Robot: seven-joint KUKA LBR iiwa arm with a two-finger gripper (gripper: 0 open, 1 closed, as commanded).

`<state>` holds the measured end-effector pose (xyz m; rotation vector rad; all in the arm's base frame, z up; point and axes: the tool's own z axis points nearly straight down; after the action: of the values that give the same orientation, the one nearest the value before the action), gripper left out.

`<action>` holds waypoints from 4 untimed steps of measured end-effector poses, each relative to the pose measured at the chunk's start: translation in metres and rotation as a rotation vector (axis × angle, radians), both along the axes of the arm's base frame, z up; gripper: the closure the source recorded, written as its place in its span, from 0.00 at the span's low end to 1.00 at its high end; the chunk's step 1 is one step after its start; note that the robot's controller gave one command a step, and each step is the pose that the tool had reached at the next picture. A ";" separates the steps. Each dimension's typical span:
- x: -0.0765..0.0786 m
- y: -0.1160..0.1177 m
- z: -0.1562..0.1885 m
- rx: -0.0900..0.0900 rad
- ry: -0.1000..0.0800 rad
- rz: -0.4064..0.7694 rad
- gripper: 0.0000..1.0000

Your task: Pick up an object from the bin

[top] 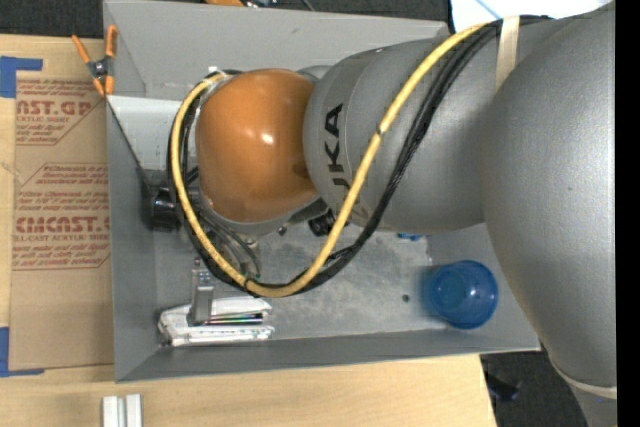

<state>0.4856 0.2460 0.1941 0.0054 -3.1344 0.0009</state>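
Note:
My gripper [205, 301] reaches down from under the orange dome at the bin's front left. Its tip is just above a flat white and clear plastic thing [216, 324] with coloured bits inside, which lies along the front wall. Whether the tip touches that thing I cannot tell. A black round thing [161, 206] sits against the left wall, half hidden by the arm. A blue ball-like thing [460, 294] rests on the floor at the front right, well away from the gripper.
The arm, with its orange dome and yellow and black cables, covers the middle and back of the bin. Bare grey floor shows between the white thing and the blue one. The front wall is close behind the white thing.

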 end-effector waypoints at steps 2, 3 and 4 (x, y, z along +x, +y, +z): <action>-0.003 -0.036 -0.123 0.007 -0.021 0.186 0.00; -0.006 -0.055 -0.071 0.006 -0.011 0.311 0.00; -0.005 -0.025 -0.095 0.007 -0.016 0.261 0.00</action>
<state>0.4808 0.2209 0.0995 0.4157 -3.1231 -0.0083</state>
